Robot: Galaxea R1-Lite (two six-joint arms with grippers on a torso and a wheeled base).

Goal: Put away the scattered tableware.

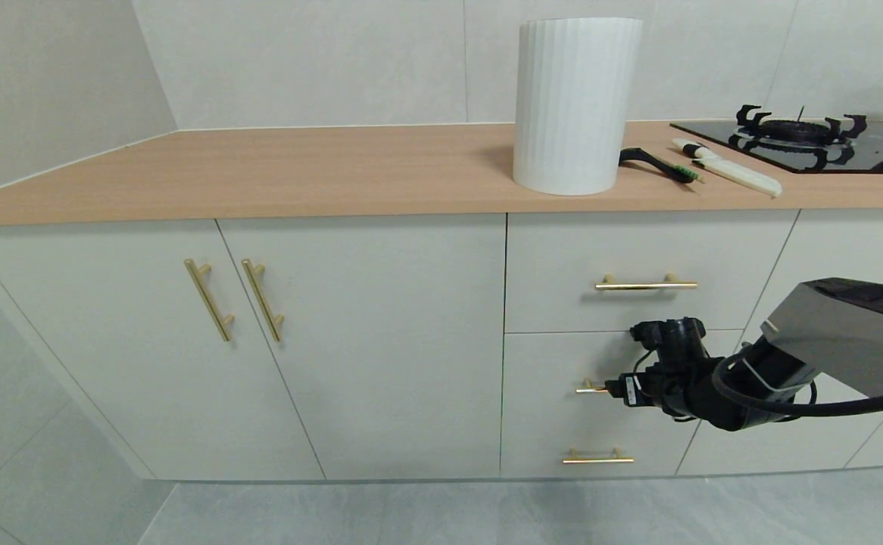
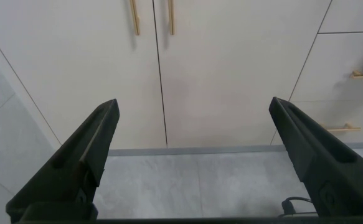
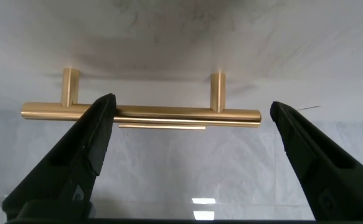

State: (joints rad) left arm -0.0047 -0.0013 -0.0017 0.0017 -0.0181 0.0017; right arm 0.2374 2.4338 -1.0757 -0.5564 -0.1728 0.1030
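Lower right in the head view, the right gripper [image 1: 627, 390] is spread wide facing the middle drawer handle [image 3: 169, 116]. The left gripper [image 2: 193, 109] is equally wide, facing the cabinet doors [image 2: 231, 74] above the floor [image 2: 193, 180].

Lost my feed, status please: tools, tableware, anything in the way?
Right tool open at middle drawer's gold bar handle, not gripping. Left tool open, facing cabinet doors. White knife and black-handled utensil lie on wooden counter beside ribbed white canister. Drawers shut.

Silver-grey arm shell [image 1: 850, 333], blk wrist [image 1: 680, 375], looped blk cable [image 1: 850, 407], blk wedge gripper fingers [image 3: 84, 152]
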